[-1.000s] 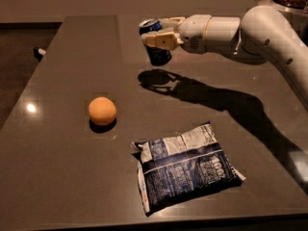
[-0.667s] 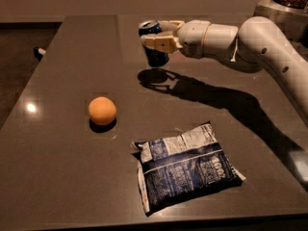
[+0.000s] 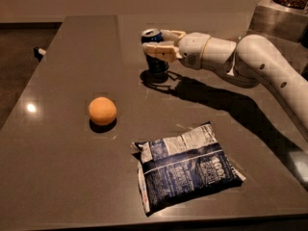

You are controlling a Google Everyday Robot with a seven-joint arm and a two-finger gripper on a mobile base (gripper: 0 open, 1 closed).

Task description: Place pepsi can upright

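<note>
The pepsi can (image 3: 156, 61) is dark blue with a silver top. It stands upright at the back middle of the dark table (image 3: 72, 167), at or just above the surface, with its shadow right beneath it. My gripper (image 3: 155, 41) reaches in from the right on a white arm and is opening around the can, one cream finger on each side of its upper half.
An orange (image 3: 102, 110) lies left of centre. A blue-and-white crinkled snack bag (image 3: 185, 167) lies at the front. A metal container (image 3: 279, 18) stands at the back right corner. The table's left edge has a small dark object (image 3: 38, 53).
The gripper has lowered the can toward the table; the can and its shadow, apart before, now meet. The orange and the bag have not moved.
</note>
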